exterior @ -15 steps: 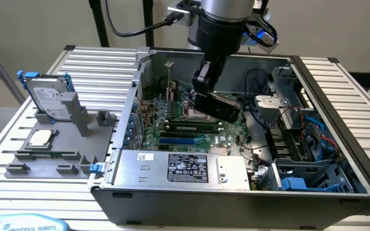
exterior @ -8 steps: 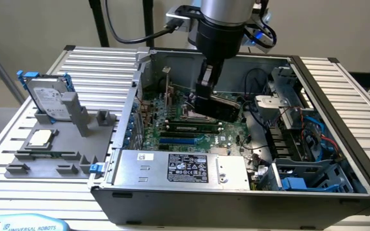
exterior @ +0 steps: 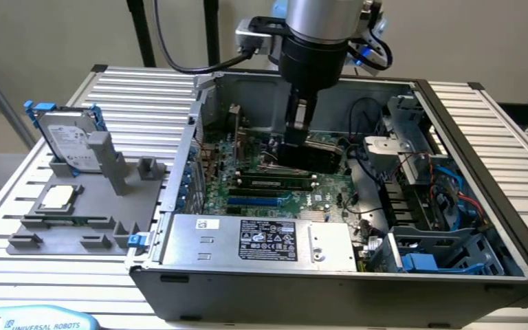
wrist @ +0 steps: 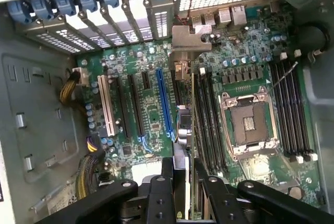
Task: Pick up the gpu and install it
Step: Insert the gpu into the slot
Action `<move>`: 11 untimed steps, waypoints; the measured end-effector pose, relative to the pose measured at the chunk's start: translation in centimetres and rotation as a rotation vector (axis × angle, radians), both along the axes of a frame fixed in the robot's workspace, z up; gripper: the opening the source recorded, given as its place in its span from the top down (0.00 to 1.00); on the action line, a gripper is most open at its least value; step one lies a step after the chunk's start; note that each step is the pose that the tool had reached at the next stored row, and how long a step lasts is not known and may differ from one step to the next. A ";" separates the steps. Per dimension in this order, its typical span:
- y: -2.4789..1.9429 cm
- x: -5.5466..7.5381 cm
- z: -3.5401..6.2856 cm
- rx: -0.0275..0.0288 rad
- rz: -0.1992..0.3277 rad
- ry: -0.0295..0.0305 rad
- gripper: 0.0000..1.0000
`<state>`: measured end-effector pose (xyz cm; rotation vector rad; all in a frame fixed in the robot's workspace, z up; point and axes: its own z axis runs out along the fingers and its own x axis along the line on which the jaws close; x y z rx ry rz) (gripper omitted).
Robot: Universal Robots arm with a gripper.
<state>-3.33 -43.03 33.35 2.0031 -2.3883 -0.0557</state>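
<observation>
Green motherboard (exterior: 214, 196) below, the gripper (exterior: 296, 141) holds the gpu (exterior: 319, 161) inside the computer case (exterior: 337, 292).
Exterior view: the card hangs near 12 o'clock over the board. Wrist view: fingers (wrist: 168, 182) are clamped on the gpu (wrist: 193, 125), which stands on edge just beside the blue slot (wrist: 163, 98), silver bracket (wrist: 190, 38) toward the back wall. This looks like the putting-in step; it calls for the card's edge straight over its slot.

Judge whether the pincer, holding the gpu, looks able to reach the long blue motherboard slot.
Probably yes: the pincer grips the gpu inside the open case, and the blue slot beside it lies bare, no cable across it.
</observation>
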 end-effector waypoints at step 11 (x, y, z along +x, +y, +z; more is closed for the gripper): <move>-0.01 -0.7 -0.82 -0.0003 0.130 -0.0042 0.73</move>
